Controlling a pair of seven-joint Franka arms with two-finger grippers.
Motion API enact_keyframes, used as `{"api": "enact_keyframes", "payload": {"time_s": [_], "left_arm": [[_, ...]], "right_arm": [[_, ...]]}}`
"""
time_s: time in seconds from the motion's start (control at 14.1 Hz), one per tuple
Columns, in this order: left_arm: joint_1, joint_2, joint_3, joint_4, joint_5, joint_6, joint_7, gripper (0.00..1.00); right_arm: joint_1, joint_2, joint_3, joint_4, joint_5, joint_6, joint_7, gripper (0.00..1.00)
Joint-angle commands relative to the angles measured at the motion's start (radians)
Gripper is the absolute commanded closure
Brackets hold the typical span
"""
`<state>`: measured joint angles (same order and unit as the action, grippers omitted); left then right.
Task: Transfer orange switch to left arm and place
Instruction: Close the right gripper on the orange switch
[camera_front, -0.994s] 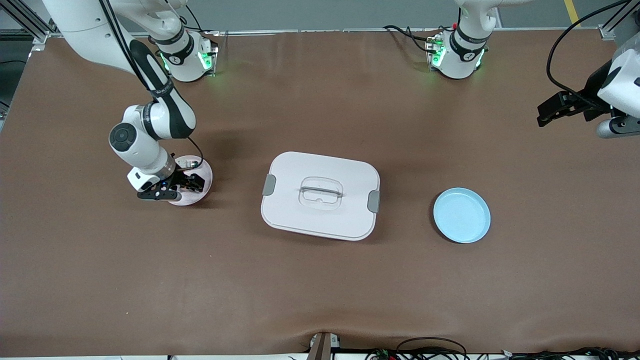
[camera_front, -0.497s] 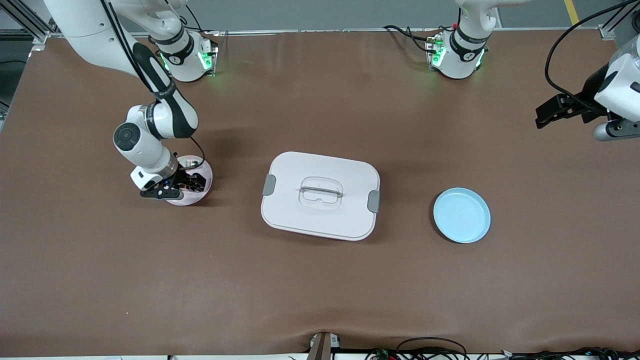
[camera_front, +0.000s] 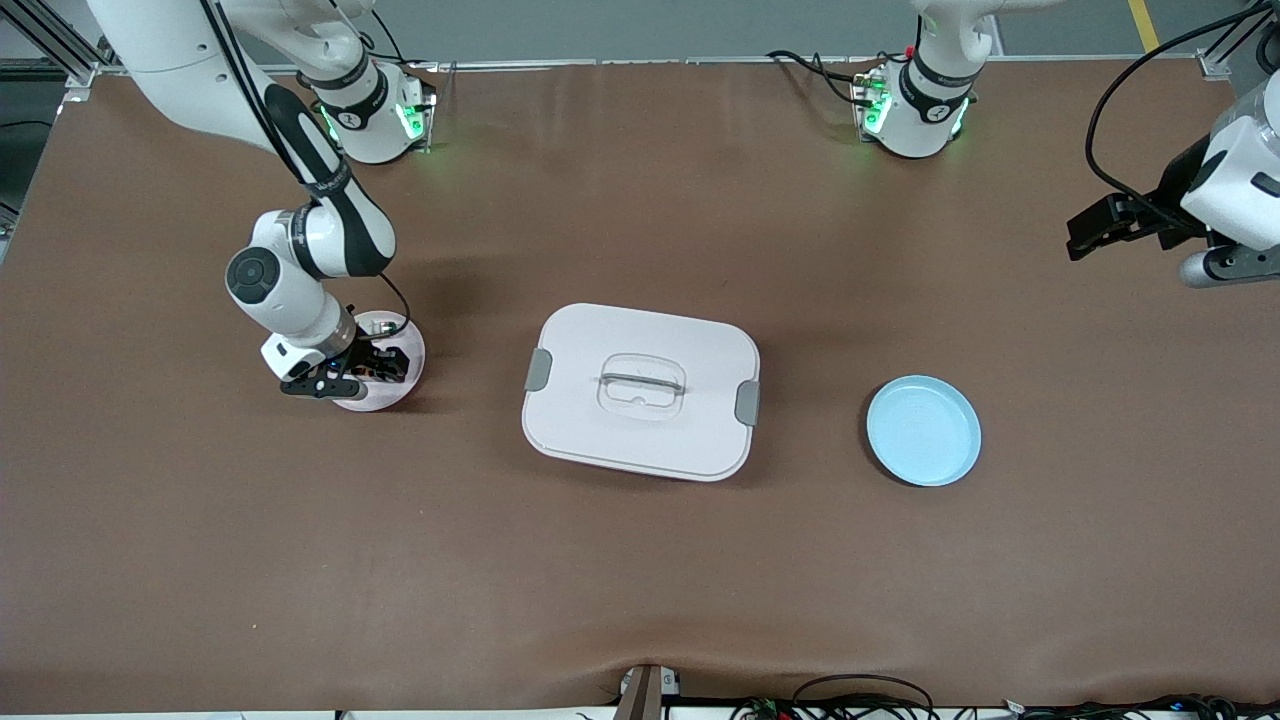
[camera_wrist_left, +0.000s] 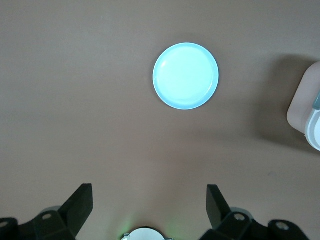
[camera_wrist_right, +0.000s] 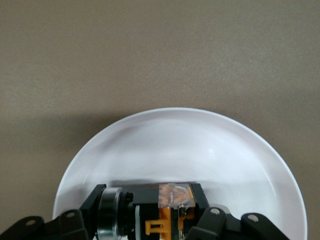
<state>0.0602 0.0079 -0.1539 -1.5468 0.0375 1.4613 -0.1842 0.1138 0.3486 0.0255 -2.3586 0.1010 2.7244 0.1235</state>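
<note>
The right gripper (camera_front: 385, 367) is lowered into a pink plate (camera_front: 398, 391) at the right arm's end of the worktop (camera_front: 640, 580). In the right wrist view the switch (camera_wrist_right: 167, 210) is seen lying on its side on the plate (camera_wrist_right: 200, 145), its black body with orange parts set between the right gripper's (camera_wrist_right: 150, 225) fingers (camera_wrist_right: 210, 225), which are closed against it. The switch is low over the plate surface; whether it is touching the plate cannot be told.

The left gripper (camera_front: 1085, 222) is held in the air over the worktop at the left arm's end, well apart from everything else, and that arm is waiting. In the left wrist view its fingers (camera_wrist_left: 80, 205) are seen spread wide, with nothing between them, and the blue plate (camera_wrist_left: 185, 76) is seen on the worktop below.

The box (camera_front: 641, 390) is placed at the middle of the worktop, lid on, with a grey clasp on each short side and a clear handle recessed in the lid. It is set between the two plates. The blue plate (camera_front: 923, 431) is lying toward the left arm's end, slightly nearer to the front camera than the box.
</note>
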Motion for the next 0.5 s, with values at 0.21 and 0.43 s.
{"api": "enact_keyframes", "payload": {"time_s": [0.21,0.43], "left_arm": [[0.001,0.01,-0.001,0.001,0.001,0.016,0.019,0.0],[0.001,0.014,-0.001,0.002,0.001,0.016,0.02,0.0]], "right_arm": [[0.059,-0.117,0.028,0.263,0.042,-0.518,0.259,1.0],[0.127,-0.115,0.028,0.447,0.077,-0.74,0.419,1.0]]}}
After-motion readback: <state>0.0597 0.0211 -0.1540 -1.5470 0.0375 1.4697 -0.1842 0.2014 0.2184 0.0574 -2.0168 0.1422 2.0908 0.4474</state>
